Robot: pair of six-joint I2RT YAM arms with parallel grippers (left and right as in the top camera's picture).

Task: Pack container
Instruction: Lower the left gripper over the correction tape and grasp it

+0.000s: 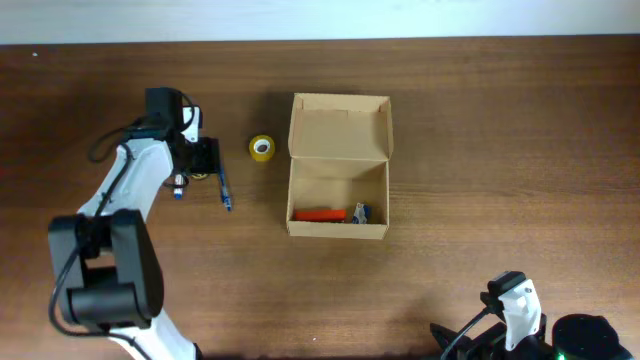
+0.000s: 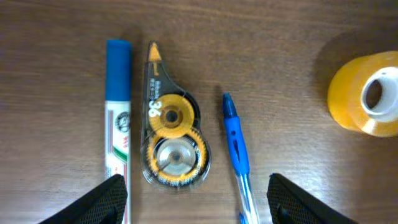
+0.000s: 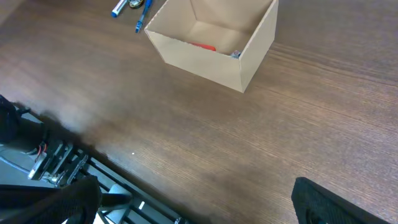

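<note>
Two things, corrector [image 2: 171, 143] and pen [image 2: 236, 143], lie between the parted fingers of the left pincer [image 2: 198, 196], so a close could catch both or knock the marker [image 2: 118, 124] beside them. Its wrist view alone shows the corrector plainly but misses the box [image 1: 338, 230], which the overhead shows open on the middle of the tabletop [image 1: 500, 150], beyond the tape roll [image 1: 262, 148]. The right pincer [image 3: 193, 202] hangs apart, empty.

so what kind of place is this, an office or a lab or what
Most likely a robotics lab bench rather than a working office: a left arm and right arm stand at a wooden table, with a cardboard box, a tape roll and a blue pen laid out.
</note>
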